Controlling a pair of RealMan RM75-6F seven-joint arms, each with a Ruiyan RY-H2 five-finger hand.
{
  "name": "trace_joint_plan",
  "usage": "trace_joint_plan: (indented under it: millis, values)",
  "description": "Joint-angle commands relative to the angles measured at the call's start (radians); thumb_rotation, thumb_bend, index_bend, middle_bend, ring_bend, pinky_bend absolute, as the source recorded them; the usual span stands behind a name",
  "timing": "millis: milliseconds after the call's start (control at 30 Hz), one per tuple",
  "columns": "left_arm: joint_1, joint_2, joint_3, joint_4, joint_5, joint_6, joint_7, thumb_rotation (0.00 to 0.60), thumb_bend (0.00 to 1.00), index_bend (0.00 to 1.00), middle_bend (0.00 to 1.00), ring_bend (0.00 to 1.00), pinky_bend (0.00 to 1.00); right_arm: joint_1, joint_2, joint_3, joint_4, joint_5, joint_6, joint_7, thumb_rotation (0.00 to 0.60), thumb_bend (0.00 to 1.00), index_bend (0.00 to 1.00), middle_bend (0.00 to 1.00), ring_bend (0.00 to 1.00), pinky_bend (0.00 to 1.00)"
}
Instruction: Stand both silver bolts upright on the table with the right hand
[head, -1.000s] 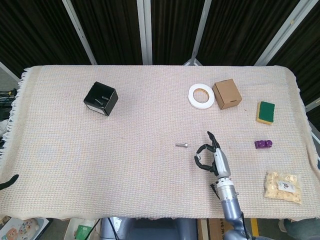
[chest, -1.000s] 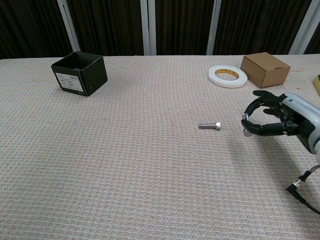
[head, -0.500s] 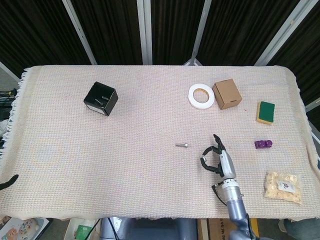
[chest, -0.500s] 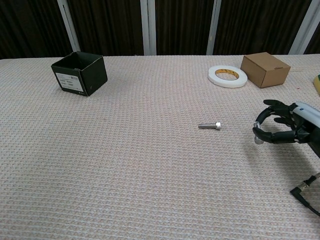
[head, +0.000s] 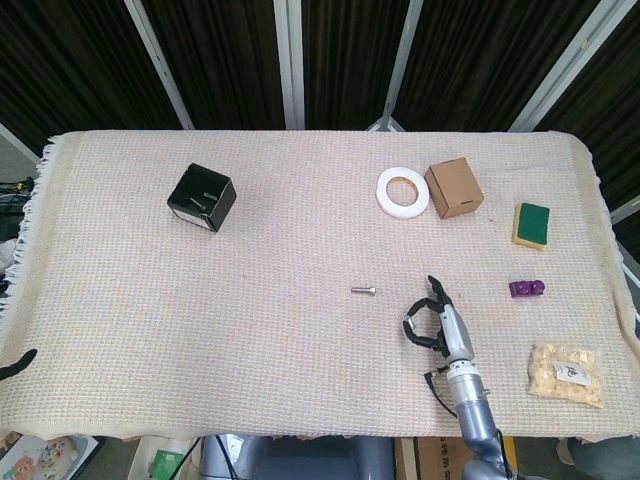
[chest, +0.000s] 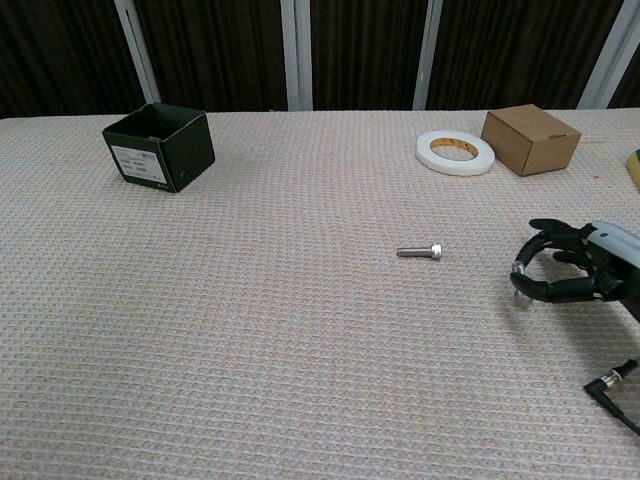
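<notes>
Pinching one silver bolt (chest: 517, 279) by its top, the right hand (chest: 568, 271) holds it upright just at the table (chest: 250, 330), fingers curled narrow, apparently to seat it on its head; the other bolt (chest: 419, 251) lies flat nearby; left hand barely seen at the left edge.

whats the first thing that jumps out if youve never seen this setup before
The right robot hand stands out first, low over the woven cloth near the right edge, pinching a small silver bolt in its fingertips. Left of it, a second silver bolt lies on its side mid-table. Further back sit a black box on the left and a tape roll beside a cardboard box.
</notes>
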Motion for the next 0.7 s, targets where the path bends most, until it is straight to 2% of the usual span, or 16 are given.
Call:
trace_joint_plan:
  millis: [33, 700]
  values:
    - [0.0, 0.0, 0.0, 0.0, 0.0, 0.001, 0.0, 0.6, 0.15, 0.17, 0.09, 0.0, 0.05, 0.001, 0.004, 0.0, -0.004, 0.005, -0.007, -0.007, 0.6, 0.45, 0.67, 0.0, 0.0, 0.0]
    - [0.001, -0.002, 0.0, -0.001, 0.002, 0.002, 0.005, 0.6, 0.15, 0.17, 0.09, 0.0, 0.05, -0.003, 0.03, 0.005, -0.033, 0.029, -0.031, -0.031, 0.6, 0.45, 0.67, 0.0, 0.0, 0.0]
